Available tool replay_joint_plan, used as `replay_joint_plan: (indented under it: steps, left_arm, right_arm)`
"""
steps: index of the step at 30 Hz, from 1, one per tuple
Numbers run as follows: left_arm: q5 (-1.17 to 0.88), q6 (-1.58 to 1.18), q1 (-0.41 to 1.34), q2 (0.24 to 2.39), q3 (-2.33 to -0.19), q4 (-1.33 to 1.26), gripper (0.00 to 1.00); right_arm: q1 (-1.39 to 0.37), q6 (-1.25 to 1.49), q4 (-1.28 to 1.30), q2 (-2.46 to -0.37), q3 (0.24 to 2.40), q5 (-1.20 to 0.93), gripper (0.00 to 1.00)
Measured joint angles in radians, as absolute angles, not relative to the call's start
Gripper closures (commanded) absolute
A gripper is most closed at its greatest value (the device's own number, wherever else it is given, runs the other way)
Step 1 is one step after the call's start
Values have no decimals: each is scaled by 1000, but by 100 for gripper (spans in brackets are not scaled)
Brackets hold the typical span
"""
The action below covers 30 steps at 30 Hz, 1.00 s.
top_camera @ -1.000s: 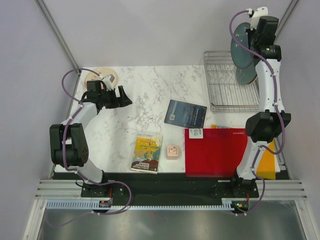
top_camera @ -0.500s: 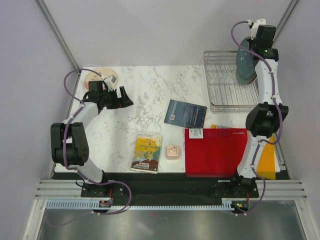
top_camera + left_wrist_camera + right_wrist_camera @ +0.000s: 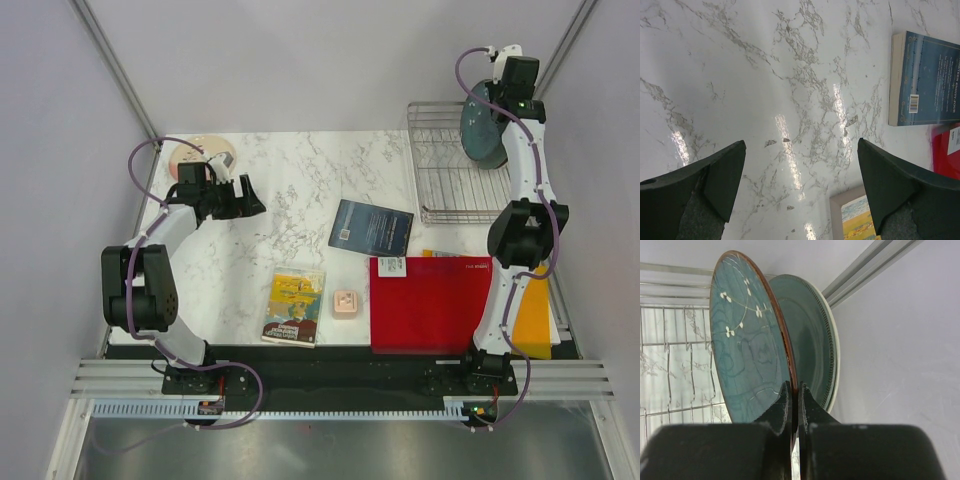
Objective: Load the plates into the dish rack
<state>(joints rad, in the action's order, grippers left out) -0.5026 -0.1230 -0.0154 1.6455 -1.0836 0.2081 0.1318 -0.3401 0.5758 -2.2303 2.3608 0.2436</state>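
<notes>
At the far-right dish rack (image 3: 440, 185), patterned plate (image 3: 747, 340) upright.
Right gripper (image 3: 795, 390) pinches its rim; left gripper (image 3: 800, 170) spread wide.

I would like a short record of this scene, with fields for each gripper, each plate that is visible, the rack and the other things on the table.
right gripper: shut on the rim of the dark teal plate, held upright over the dish rack
grey-green plate: upright, close behind the teal one, at the rack's right end
left gripper: open, empty, above bare marble
cream-and-pink plate: flat at the table's far left corner, not loaded
plates seen: three
other things: blue book, yellow book, red mat
</notes>
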Motion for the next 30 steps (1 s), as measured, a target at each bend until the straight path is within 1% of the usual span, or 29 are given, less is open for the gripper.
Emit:
replay_joint_plan:
  steps: [15,30]
  left_arm:
    - [-499,-118,30,1676,-1090,215,0]
    - [-496,-116,35,1676,-1090,215,0]
  right_arm:
    - [143,-352,476,-2228,2363,280,100]
    - [165,-369,464,-2228,2362,315,100]
